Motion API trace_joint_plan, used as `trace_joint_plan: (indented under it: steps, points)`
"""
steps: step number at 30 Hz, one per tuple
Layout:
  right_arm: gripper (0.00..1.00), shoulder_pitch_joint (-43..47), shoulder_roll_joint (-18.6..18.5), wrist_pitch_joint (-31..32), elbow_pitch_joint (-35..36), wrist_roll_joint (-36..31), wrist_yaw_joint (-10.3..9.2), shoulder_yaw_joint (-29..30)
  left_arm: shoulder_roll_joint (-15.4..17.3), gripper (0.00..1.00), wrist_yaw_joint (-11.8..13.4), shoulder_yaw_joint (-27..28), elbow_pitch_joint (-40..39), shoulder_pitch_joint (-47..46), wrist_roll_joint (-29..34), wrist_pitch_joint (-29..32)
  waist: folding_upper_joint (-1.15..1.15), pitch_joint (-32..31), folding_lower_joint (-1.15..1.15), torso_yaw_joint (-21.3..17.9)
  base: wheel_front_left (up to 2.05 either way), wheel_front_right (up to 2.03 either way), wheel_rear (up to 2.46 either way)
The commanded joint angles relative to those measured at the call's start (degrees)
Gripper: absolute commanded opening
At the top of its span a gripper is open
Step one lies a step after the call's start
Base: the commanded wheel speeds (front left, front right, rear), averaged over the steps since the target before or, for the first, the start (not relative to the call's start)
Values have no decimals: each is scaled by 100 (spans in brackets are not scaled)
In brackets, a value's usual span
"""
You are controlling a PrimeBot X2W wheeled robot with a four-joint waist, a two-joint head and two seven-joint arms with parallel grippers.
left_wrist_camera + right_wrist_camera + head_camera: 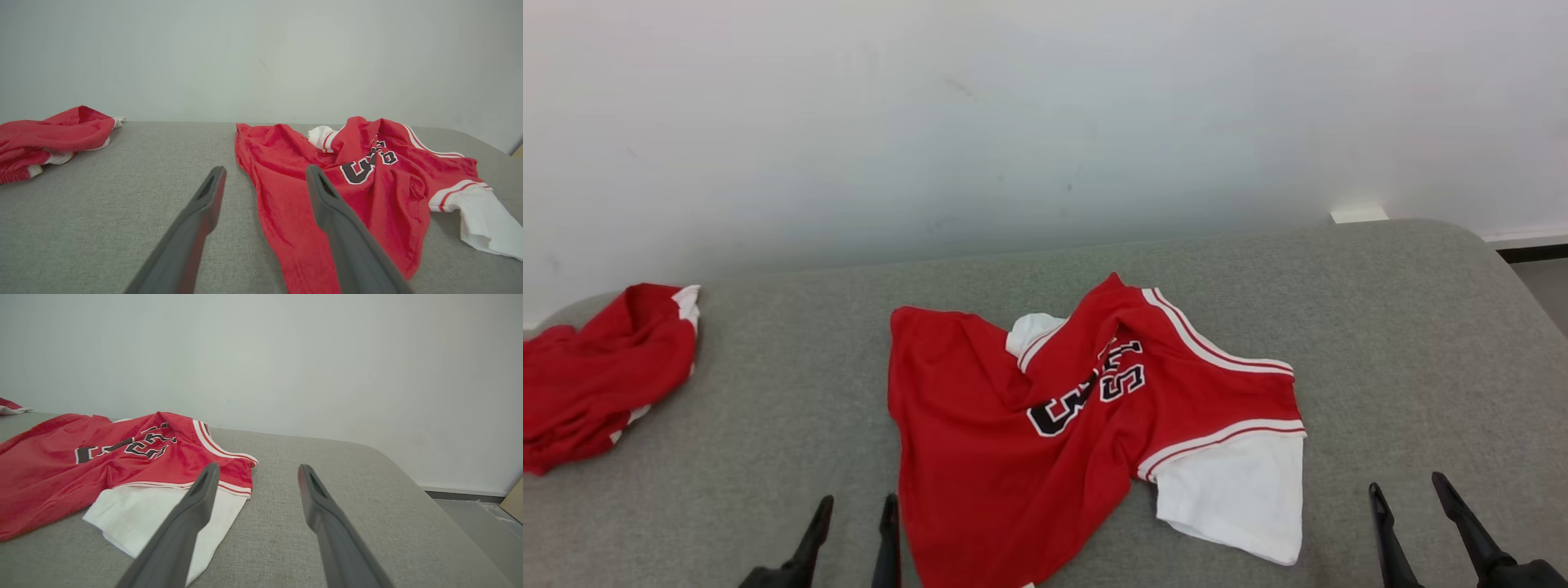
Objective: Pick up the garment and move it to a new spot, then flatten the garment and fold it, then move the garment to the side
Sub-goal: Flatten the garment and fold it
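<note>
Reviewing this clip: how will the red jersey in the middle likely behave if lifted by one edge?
Probably floppy: the red jersey lies crumpled in folds, so it should sag and drape. Likely light: the fabric looks thin. Its white sleeve would probably dangle.

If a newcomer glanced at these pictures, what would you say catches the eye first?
A crumpled red jersey with white sleeves and black lettering lies mid-way across the grey fabric surface. A second bunched red garment sits at its far left. The dark two-fingered left gripper and right gripper stand open, empty, at the near edge.
</note>
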State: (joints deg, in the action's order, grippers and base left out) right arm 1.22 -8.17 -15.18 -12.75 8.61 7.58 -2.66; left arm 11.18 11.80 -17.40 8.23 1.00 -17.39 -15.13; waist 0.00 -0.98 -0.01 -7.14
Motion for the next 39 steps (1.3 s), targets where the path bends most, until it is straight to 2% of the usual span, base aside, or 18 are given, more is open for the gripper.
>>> trace_joint_plan:
  steps: [1,9,23,30,33,35,39]
  points:
    - [100,80,4,6,-11,-18,-17,5,-83,100,-71,115,-91,166,112,-1,0,-60,1,94,0,0,0]
    - [100,197,125,6,-180,54,-17,-101,-475,100,-536,534,-158,729,601,-2,0,-170,1,219,0,0,0]
    - [100,94,146,6,-326,126,-17,-234,-757,100,-936,1012,-31,868,1018,-2,0,-158,1,224,0,0,0]
    - [100,-25,114,6,-284,364,-17,-212,-784,100,-1044,932,79,898,1230,-2,0,-139,1,160,0,0,0]
    - [100,-96,-57,19,-433,650,-17,-391,-699,100,-1236,637,337,906,1388,37,0,-155,1,136,0,0,0]
    - [100,-206,-246,336,-576,992,-17,-644,-619,100,-1401,417,401,798,1528,268,0,-157,1,134,0,0,0]
    - [100,-375,-616,1413,-720,1744,-17,-904,-464,100,-1669,-19,351,624,1691,883,0,-114,1,163,0,0,0]
